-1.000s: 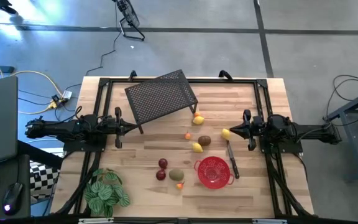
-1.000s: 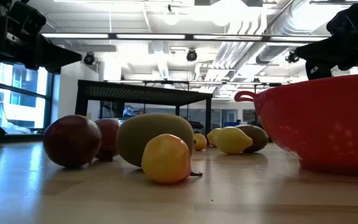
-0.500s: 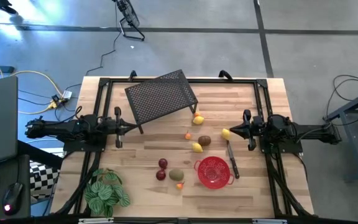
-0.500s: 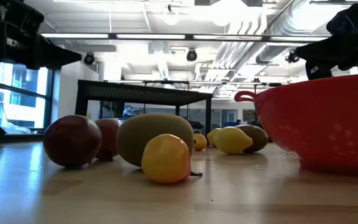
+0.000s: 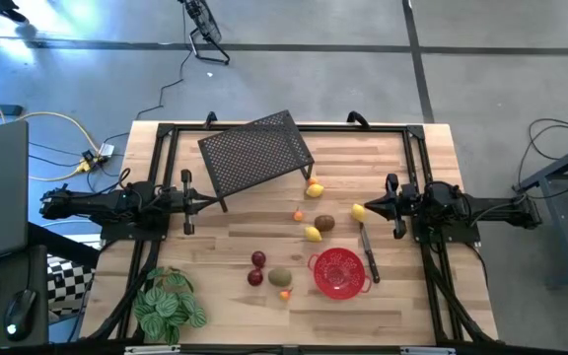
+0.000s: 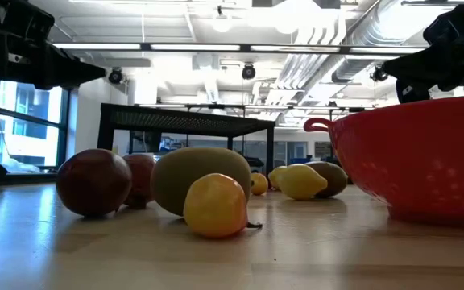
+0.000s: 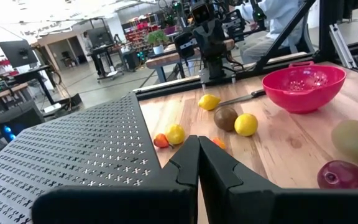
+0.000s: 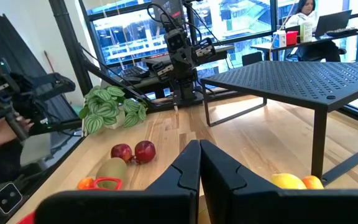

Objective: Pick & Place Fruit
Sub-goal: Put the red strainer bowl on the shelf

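The fruit lies loose on the wooden table [image 5: 402,148]. There are lemons [image 5: 359,211] [image 5: 314,191] [image 5: 313,234], a brown oval [image 5: 324,223], two dark red balls [image 5: 258,259] [image 5: 254,277], an olive-green oval [image 5: 280,278] and tiny orange pieces [image 5: 298,214] [image 5: 285,293]. My left gripper [image 5: 213,203] [image 7: 198,140] is shut and points level from the table's left edge, above the tabletop. My right gripper [image 5: 370,208] [image 8: 200,144] is shut and points level from the right edge, its tips just beside one lemon [image 8: 289,181]. Neither holds anything.
A red mesh bowl [image 5: 340,272] stands at the near middle, with a knife [image 5: 368,251] beside it. A black perforated stand [image 5: 255,153] occupies the far left-centre. A green leafy plant [image 5: 170,306] sits at the near left corner. People sit beyond the table [image 8: 303,12].
My left gripper has rolled a little about the line it points along and has stayed in place. The fruit and my right gripper have not moved.
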